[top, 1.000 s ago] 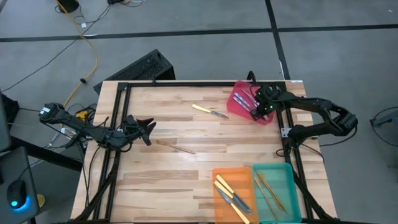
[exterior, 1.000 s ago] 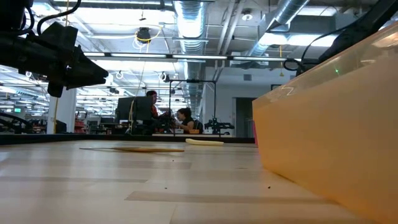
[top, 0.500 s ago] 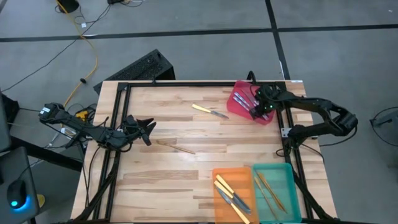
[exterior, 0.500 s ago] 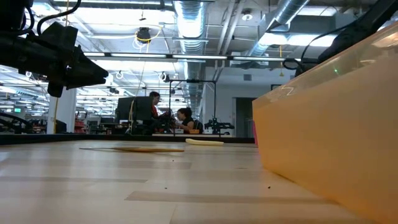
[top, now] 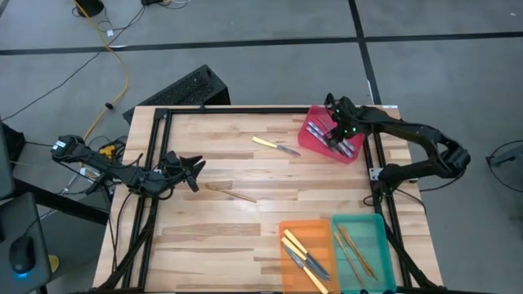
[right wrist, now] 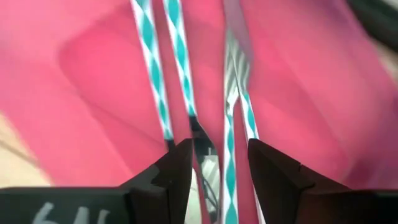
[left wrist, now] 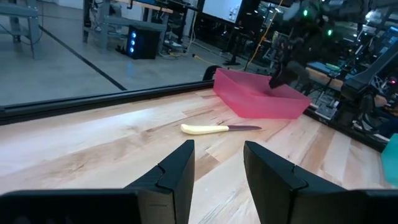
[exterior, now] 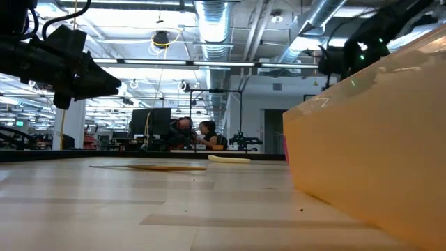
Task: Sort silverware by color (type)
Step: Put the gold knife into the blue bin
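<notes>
Over the red rectangular tray [top: 316,137] of blue-patterned utensils [right wrist: 179,68], the right gripper [right wrist: 217,171] has lifted, open and empty, suggesting a finished drop, while the left gripper [left wrist: 217,165] waits open at the left edge.

Robotics lab | ceiling ducts [exterior: 212,17] | workstations with people [exterior: 191,132]

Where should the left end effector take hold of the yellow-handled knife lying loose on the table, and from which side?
Grip the yellow-handled knife on its pale handle, the thicker end pointing toward the left end effector, not on the thin silver blade. It lies flat on the bare table, clear of the red tray, so coming straight down with open fingers across the handle looks best.
</notes>
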Robot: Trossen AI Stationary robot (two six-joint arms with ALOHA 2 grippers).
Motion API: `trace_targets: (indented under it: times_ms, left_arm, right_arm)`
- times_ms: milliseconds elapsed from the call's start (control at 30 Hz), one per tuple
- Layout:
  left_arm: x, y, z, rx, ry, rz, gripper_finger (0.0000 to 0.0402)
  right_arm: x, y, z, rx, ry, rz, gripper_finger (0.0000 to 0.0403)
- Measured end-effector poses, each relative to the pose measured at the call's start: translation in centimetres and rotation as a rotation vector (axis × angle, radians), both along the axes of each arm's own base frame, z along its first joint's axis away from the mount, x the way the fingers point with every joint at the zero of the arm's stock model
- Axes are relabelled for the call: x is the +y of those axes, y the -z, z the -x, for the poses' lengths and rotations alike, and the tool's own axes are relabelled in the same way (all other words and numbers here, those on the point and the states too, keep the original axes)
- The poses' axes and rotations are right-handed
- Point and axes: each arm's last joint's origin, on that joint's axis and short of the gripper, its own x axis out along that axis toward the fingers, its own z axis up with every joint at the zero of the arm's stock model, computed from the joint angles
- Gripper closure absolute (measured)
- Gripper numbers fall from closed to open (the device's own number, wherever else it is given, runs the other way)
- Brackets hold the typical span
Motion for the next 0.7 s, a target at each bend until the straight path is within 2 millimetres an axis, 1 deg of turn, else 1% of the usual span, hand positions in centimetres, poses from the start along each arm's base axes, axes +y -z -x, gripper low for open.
trace_targets:
  times_ms: [100,233,400,533,700]
  left_arm:
    - [0.0,0.0,0.0,0.002,0.015,0.005,0.028]
    - [-0.1,0.1,0.0,0.005,0.03,0.009,0.028]
    - [-0.1,0.1,0.0,0.006,0.03,0.009,0.028]
    - [-0.1,0.1,0.0,0.003,0.029,0.016,0.028]
    - [-0.1,0.1,0.0,0.003,0.029,0.02,0.028]
  right_arm:
    - [0.1,-1.8,-1.2,-0.034,-0.036,0.03,0.0227]
    - [0.7,-4.3,-3.3,-0.096,-0.115,0.088,0.0227]
    - [2.6,-7.2,-6.3,-0.195,-0.268,0.175,0.0227]
    - [4.4,-8.5,-8.3,-0.278,-0.393,0.249,0.0227]
    - [6.6,-9.4,-10.6,-0.435,-0.452,0.297,0.0227]
